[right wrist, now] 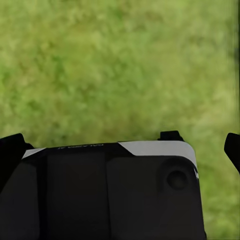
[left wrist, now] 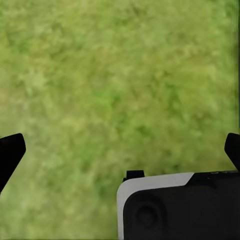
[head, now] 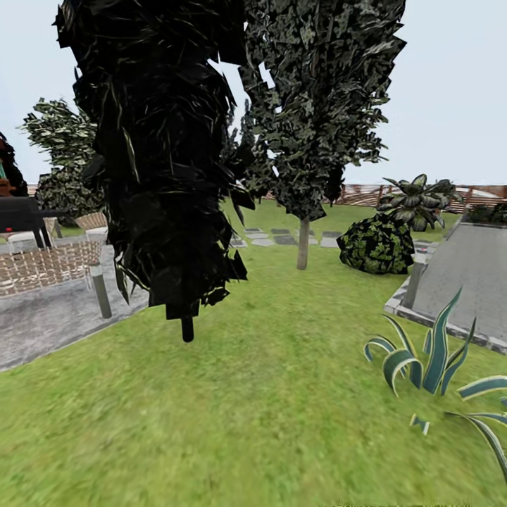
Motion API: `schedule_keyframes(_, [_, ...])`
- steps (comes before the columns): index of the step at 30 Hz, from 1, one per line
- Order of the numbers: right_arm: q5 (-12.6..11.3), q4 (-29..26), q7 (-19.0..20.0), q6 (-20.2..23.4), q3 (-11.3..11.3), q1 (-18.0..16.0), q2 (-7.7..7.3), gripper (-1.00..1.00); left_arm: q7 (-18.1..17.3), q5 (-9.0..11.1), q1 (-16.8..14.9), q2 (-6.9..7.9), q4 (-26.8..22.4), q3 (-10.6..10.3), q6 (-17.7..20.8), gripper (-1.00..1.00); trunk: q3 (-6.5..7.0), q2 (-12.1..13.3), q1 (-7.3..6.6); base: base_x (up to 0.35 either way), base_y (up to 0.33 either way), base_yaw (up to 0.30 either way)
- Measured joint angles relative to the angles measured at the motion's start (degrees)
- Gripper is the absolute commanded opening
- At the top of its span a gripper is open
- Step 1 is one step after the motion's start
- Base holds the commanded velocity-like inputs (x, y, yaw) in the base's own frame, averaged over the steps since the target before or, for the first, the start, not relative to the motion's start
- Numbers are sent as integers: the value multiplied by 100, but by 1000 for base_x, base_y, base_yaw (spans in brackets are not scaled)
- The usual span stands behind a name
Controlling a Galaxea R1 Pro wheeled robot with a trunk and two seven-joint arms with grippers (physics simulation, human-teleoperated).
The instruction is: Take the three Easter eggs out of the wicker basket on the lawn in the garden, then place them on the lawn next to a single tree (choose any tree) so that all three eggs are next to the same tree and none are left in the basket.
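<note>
You're travelling across the garden, searching, with nothing in hand.

You're looking out over the lawn [head: 267,394] from the head view, with a dark cone-shaped tree [head: 158,155] looming close ahead and a second leafy tree [head: 310,113] standing further back on a thin pale stem. A round bush [head: 377,245] is sitting near the grey paving [head: 468,271], and striped spiky leaves [head: 429,366] are poking in by your right side. Both wrist views are looking down on bare grass: the left gripper [left wrist: 120,155] is showing its fingertips [left wrist: 11,150] spread wide with nothing between them, and the right gripper [right wrist: 125,150] is spread the same way. The wicker basket and the eggs aren't turning up anywhere here, so I'd judge you're hunting for them; the next move calls for turning or rolling on until the basket comes into sight.
</note>
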Motion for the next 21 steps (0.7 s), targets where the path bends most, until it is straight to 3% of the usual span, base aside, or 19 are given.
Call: schedule_keyframes(21, [0,2,-6,-1,-3,-1,0,100,0,4,3,0,-2,-2,0,100,18,0,0,26,-38,-30])
